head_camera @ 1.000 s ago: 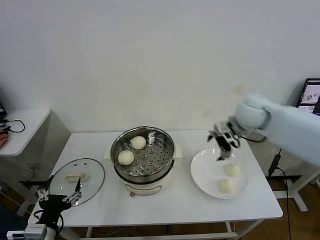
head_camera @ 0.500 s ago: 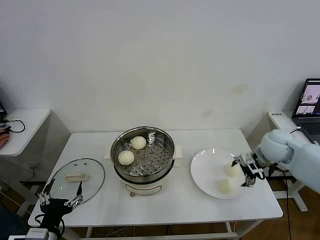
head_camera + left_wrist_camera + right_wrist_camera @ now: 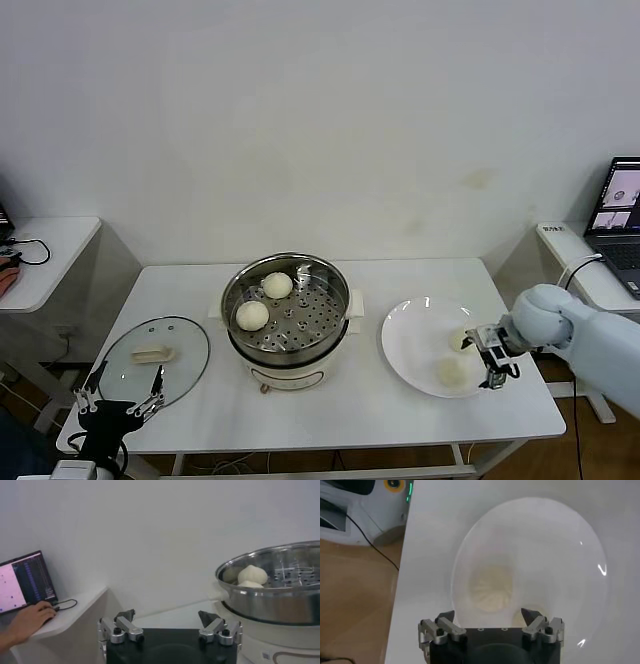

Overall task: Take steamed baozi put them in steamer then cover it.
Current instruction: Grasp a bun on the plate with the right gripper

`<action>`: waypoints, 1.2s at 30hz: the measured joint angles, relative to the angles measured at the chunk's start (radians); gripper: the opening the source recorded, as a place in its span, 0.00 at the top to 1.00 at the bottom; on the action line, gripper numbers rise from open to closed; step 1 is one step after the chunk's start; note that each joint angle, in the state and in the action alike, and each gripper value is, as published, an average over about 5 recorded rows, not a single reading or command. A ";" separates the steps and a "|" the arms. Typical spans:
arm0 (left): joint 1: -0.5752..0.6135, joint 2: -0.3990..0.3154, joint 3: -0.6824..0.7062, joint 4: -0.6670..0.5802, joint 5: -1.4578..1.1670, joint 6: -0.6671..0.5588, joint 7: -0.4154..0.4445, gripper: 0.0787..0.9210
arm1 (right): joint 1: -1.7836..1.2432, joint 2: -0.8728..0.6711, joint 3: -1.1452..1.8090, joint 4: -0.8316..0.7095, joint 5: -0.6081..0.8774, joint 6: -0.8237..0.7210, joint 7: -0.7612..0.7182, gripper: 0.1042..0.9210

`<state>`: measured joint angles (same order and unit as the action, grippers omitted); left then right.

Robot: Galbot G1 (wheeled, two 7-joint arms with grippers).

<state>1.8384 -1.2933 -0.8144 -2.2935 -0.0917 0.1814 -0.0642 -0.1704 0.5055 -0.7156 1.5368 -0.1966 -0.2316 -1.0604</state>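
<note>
Steamed baozi: two (image 3: 265, 300) sit in the steamer (image 3: 287, 320) mid-surface, two (image 3: 452, 371) on the white plate (image 3: 410, 345) right. Far left, the left gripper (image 3: 120, 396) hangs open, empty, near the cover (image 3: 153, 358). The right gripper (image 3: 484, 357) spreads empty over the plate's right edge.

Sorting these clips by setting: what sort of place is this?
Probably a lab or office staged as a kitchen corner: bare white table, steamer beside a plate, and a laptop on a side desk.

Two baozi (image 3: 264, 299) in the central steamer (image 3: 287, 318), cover (image 3: 154, 361) left, plate (image 3: 412, 345) right.
</note>
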 measured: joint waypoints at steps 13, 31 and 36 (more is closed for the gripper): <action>-0.011 0.002 0.000 0.015 0.000 0.000 0.000 0.12 | -0.019 0.071 0.000 -0.055 -0.003 -0.022 0.011 0.21; -0.015 -0.001 0.003 0.022 -0.001 0.000 -0.001 0.12 | -0.012 0.084 -0.004 -0.071 -0.006 -0.040 -0.013 0.43; -0.014 -0.003 0.003 0.020 -0.001 0.000 -0.001 0.12 | 0.005 0.076 -0.009 -0.067 0.001 -0.039 -0.022 0.45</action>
<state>1.8241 -1.2965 -0.8111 -2.2734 -0.0924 0.1812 -0.0650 -0.1651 0.5814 -0.7242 1.4700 -0.1952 -0.2705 -1.0825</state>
